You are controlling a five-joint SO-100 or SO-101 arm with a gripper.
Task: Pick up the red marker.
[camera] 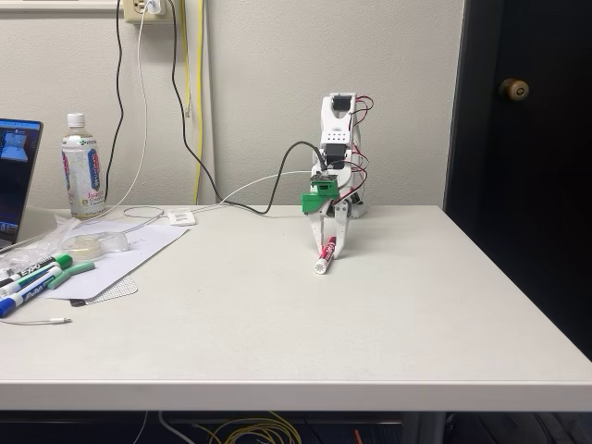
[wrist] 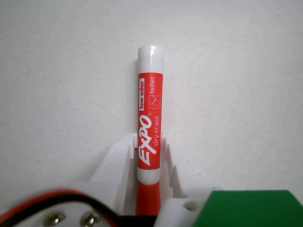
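Note:
The red marker [wrist: 149, 123] has a white barrel, a red Expo label and a red cap. In the wrist view it runs straight up from between my two white fingers [wrist: 124, 156], which press on it from both sides near the cap end. My gripper [camera: 329, 248] is shut on the marker [camera: 325, 256] in the fixed view, near the middle of the white table [camera: 305, 314]. The marker slants down toward the camera there, its white end touching or just above the tabletop.
At the left edge of the fixed view lie green-capped markers [camera: 55, 266] and a blue-capped marker [camera: 20, 300] on a sheet of paper [camera: 120, 254]. A drink bottle [camera: 82, 168], a laptop [camera: 17, 176] and cables [camera: 231, 199] stand behind them.

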